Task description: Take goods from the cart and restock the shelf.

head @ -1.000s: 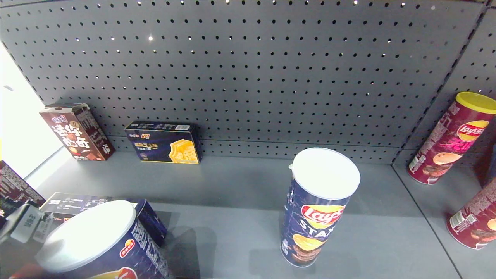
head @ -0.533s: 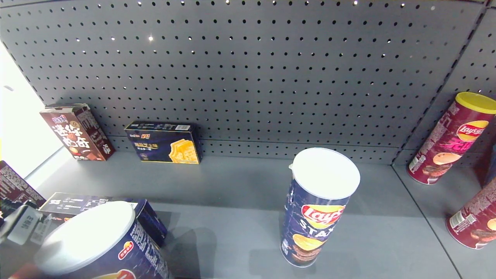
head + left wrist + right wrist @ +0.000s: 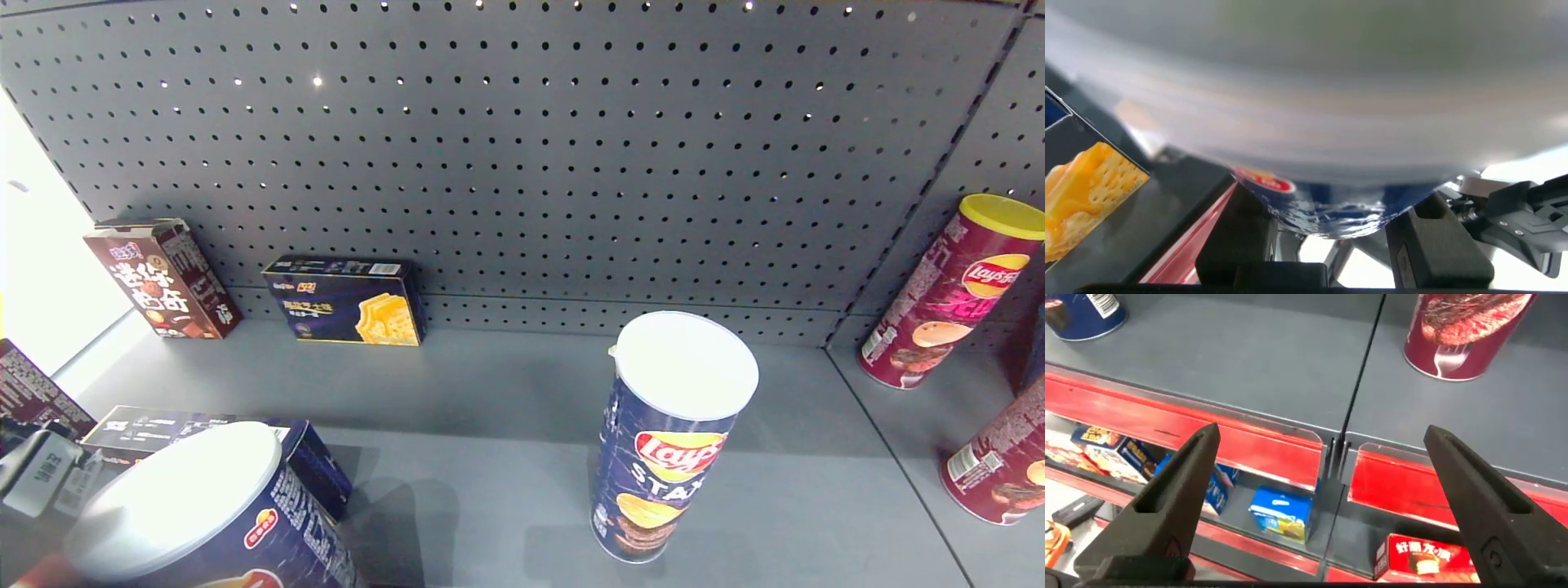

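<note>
Can [image 3: 204, 523], a glossy dark-blue cylinder with a smooth white plastic lid, is held at the front left of the shelf [image 3: 506, 392], clamped between the black left fingers [image 3: 1234, 241]. A flat dark-blue carton [image 3: 314, 461] is seen just behind it. A matching can [image 3: 665, 457] is stood upright mid-shelf, before the perforated metal backboard [image 3: 522, 163]. The wedge-shaped right fingers [image 3: 1176, 498] are spread wide, nothing held, before the red edge strip [image 3: 1233, 437].
</note>
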